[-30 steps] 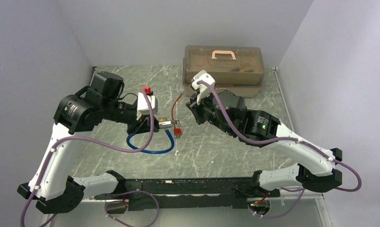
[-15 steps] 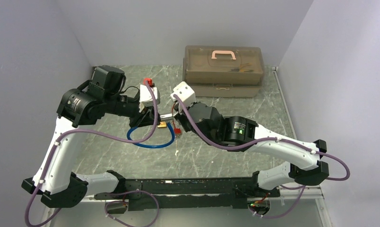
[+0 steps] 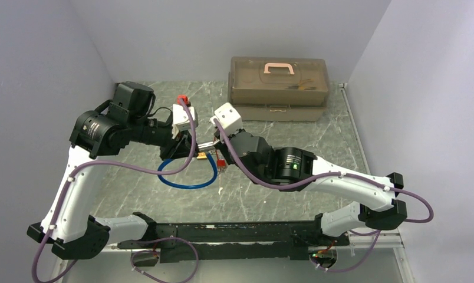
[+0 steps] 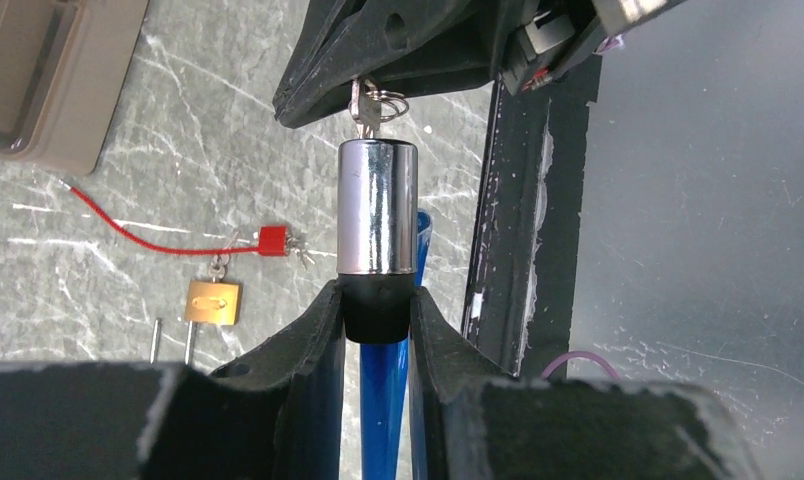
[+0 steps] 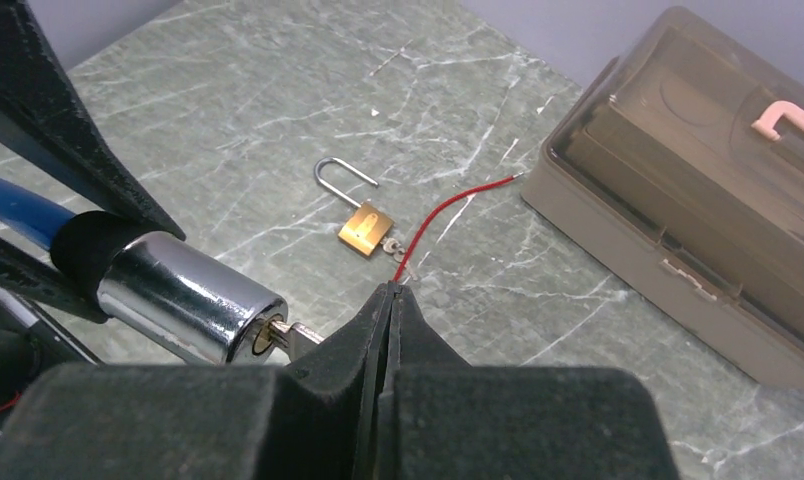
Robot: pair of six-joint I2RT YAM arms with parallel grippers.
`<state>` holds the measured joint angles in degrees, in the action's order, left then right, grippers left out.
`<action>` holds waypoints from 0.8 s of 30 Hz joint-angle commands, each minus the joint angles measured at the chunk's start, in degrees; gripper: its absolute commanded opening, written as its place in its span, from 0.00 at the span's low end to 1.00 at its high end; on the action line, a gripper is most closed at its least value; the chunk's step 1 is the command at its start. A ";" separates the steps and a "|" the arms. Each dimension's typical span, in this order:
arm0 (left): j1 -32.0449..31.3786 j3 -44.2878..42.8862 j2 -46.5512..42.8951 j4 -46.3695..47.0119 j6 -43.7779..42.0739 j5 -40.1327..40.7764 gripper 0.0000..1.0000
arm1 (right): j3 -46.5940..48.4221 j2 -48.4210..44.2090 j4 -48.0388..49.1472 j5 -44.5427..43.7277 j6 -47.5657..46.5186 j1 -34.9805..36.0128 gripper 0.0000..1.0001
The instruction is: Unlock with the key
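A chrome lock cylinder [image 4: 376, 205] on a blue cable [image 4: 383, 400] is held above the table. My left gripper [image 4: 375, 295] is shut on the cylinder's black collar. A silver key [image 5: 300, 338] sits in the cylinder's [image 5: 188, 295] keyhole. My right gripper [image 5: 390, 290] is shut on the key's head, and its key ring [image 4: 390, 103] shows just under the fingers. In the top view the two grippers meet end to end, left [image 3: 190, 147] and right [image 3: 216, 144], with the cylinder [image 3: 205, 144] between them and the blue cable loop [image 3: 187, 177] hanging below.
A brass padlock [image 5: 366, 226] with an open shackle lies on the marble table beside a small red lock [image 4: 271, 240] on a red cable [image 5: 448, 215]. A brown toolbox [image 3: 279, 79] with a pink handle stands at the back. The black base rail [image 3: 234, 233] runs along the near edge.
My right arm has swung left from near the toolbox to the cylinder's end and now meets it with the key. My left gripper shifted the cylinder slightly sideways.
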<state>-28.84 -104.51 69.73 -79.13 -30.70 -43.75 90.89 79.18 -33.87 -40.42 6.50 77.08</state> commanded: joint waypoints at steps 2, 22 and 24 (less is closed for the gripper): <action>-0.41 -0.47 -1.20 6.78 -0.66 -4.82 0.00 | -1.46 -7.70 3.58 2.53 1.21 -1.27 0.13; -0.34 2.74 -3.65 4.56 -6.28 -5.57 0.00 | -4.81 -14.77 11.00 63.96 3.89 -20.53 0.75; -0.31 2.20 -3.48 4.38 -6.54 -5.63 0.00 | -3.82 -13.15 10.41 65.73 4.44 -21.29 0.72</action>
<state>-29.02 -100.92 67.31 -76.16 -35.44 -46.68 85.06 64.16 -26.09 14.04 8.84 57.10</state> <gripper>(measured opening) 0.259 0.747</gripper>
